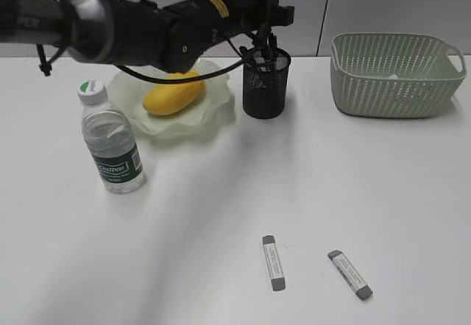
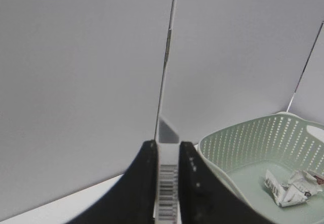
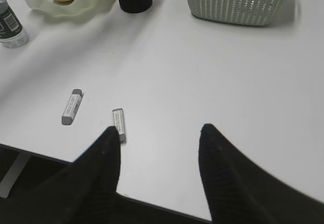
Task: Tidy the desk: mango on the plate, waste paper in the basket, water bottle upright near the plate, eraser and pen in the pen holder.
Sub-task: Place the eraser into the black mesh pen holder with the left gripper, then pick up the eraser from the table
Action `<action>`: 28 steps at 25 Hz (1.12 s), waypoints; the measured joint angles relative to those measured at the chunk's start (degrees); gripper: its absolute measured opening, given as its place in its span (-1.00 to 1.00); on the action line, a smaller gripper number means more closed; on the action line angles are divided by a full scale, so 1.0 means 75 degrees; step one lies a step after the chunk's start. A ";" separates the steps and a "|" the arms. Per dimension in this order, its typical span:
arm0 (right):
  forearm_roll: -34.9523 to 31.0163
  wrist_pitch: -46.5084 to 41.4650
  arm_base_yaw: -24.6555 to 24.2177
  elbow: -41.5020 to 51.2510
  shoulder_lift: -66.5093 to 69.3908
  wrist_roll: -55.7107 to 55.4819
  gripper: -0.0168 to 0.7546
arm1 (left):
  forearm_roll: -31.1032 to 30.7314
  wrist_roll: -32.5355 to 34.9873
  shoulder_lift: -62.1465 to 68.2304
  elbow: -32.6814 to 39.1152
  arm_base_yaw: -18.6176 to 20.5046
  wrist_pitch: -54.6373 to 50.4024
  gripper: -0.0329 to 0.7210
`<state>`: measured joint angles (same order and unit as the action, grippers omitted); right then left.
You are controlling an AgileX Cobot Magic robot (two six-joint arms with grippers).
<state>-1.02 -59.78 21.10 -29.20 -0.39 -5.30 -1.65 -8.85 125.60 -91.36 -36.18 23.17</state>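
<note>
A small white eraser point(image 2: 167, 196) with a barcode sleeve is pinched between the nearly closed jaws of the left gripper point(image 1: 266, 45), above the black mesh pen holder point(image 1: 266, 84). It is judged light, slightly soft and grippy, best taken across its narrow sides. The right gripper point(image 3: 159, 138) is held open, empty, over the near desk point(image 1: 309, 185).
</note>
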 joint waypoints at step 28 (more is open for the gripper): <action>0.0000 0.0000 0.0000 0.0000 0.0000 0.0000 0.09 | -0.0448 0.0183 -0.5613 0.3214 0.0048 -0.7016 -0.08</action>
<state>-1.02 -59.78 21.10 -29.20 -0.39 -5.30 -5.01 -7.47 83.50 -67.25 -35.82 -29.45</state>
